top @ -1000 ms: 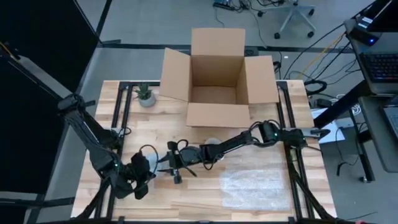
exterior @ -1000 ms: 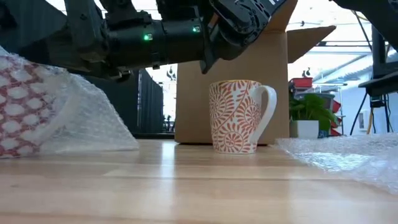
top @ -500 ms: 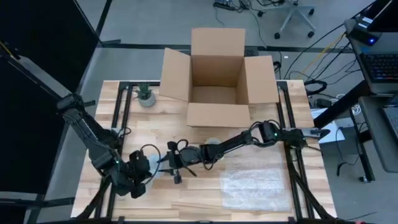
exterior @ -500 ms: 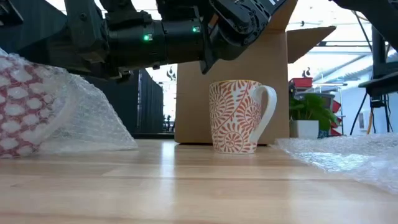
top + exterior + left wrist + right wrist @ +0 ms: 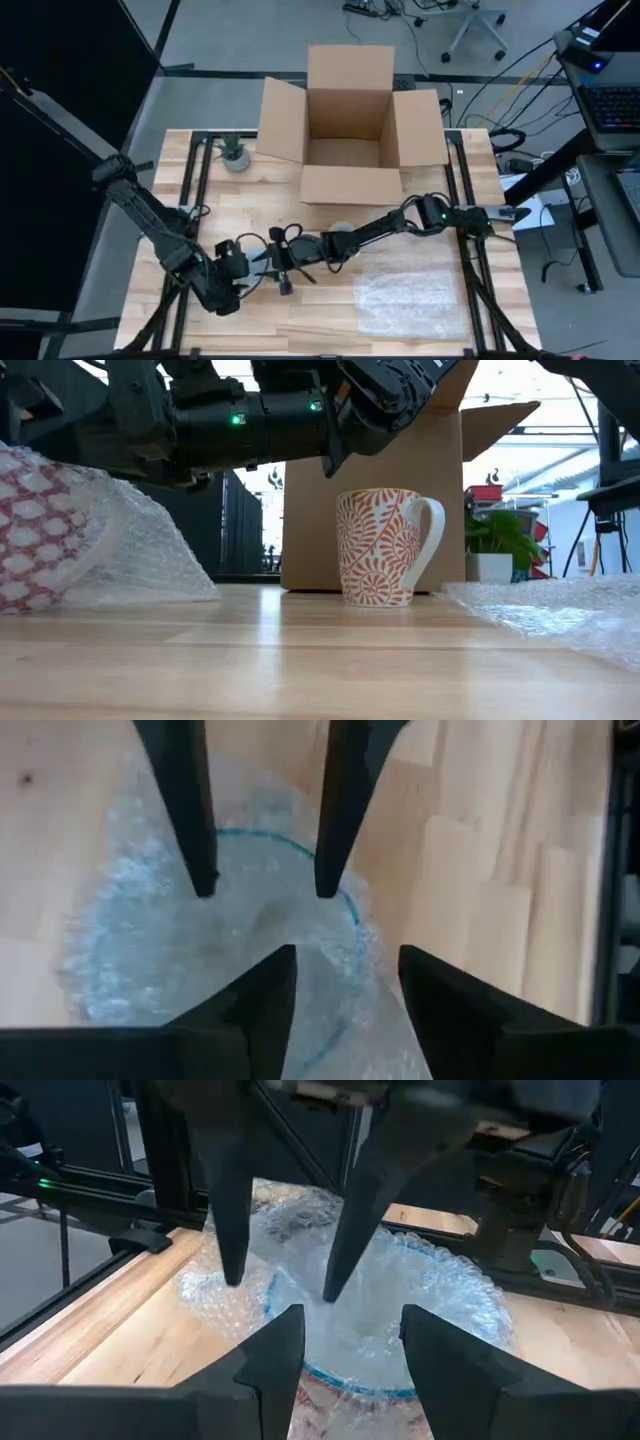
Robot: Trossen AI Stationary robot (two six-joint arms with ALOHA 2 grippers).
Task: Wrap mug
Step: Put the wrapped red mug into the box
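1. Wrapped mug (image 5: 40, 530) lies in bubble wrap (image 5: 350, 1305) on the table's left-centre; a bare mug (image 5: 385, 547) stands by the box (image 5: 350, 125).
2. Left gripper (image 5: 262, 890) and right gripper (image 5: 285, 1280) both hover spread, apparently holding nothing.
3. Risk: the loose wrap springs open if neither pinches it.

Grey floor (image 5: 250, 30), office chair (image 5: 478, 22), cables (image 5: 520, 75), desk with keyboard (image 5: 612, 105) at right
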